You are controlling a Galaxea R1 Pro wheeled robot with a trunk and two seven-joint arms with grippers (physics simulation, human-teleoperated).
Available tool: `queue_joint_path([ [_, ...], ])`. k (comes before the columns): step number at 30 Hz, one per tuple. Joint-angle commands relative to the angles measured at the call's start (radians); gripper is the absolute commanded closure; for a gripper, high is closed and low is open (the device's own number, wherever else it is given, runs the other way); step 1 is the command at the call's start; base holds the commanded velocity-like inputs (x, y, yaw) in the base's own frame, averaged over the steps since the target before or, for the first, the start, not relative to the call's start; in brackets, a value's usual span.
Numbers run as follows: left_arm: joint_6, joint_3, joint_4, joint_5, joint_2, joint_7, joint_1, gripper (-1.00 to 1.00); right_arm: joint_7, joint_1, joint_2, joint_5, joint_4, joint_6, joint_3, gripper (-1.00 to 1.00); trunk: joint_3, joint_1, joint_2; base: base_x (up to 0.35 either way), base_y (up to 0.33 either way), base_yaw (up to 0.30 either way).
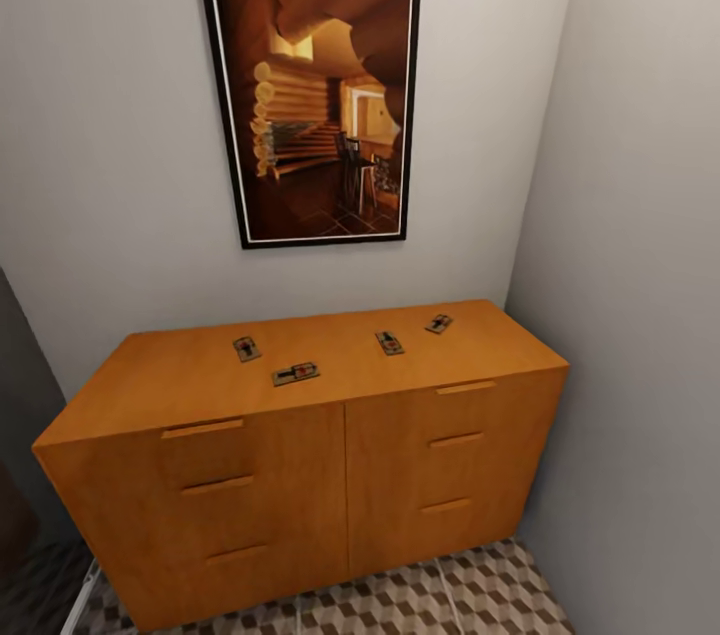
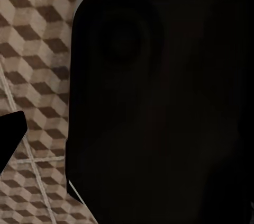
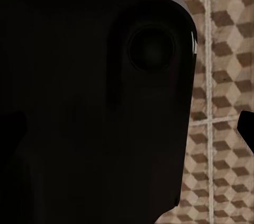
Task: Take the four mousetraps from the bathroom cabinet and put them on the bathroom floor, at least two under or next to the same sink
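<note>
1. Right, one cabinet (image 1: 300, 435), six drawers, under the framed picture (image 1: 315, 85).
2. Four mousetraps (image 1: 296, 373) (image 1: 247, 348) (image 1: 389, 343) (image 1: 438, 323) lie apart on the cabinet's top.
3. Bathroom floor (image 1: 450, 595) runs below the cabinet.
4. Both pincers: opening impossible to tell.

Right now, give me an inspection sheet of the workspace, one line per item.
Surface: cabinet top, orange-brown wood, drawers closed.
Job's things: four mousetraps on the cabinet top, none on the bathroom floor yet: mousetrap one, mousetrap two, mousetrap three, mousetrap four.
Clutter: nothing seen.
Grippers: wrist views look down at tiled floor past a dark robot part; a dark tip shows at the edge of each; open or shut cannot be told.
Cables: nothing seen.
Surroundings: framed picture on the wall above the cabinet; corner wall close beside it.
</note>
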Motion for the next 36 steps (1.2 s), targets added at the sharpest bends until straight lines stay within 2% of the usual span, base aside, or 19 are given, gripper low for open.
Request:
queue_joint_path([
  [1, -0.002, 0.0, 0.0, 0.01, 0.0, 0.0, 0.0, -1.0, -0.001, 0.0, 0.0, 0.003, 0.0, -0.003, 0.0, -1.0, -0.001, 0.0, 0.0, 0.111, 0.0, 0.0],
  [36, -0.003, 0.0, 0.0, 0.009, 0.0, 0.0, 0.0, -1.0, 0.003, 0.0, 0.0, 0.003, 0.0, -0.001, 0.0, -1.0, -0.001, 0.0, 0.0, 0.012, 0.0, 0.0],
])
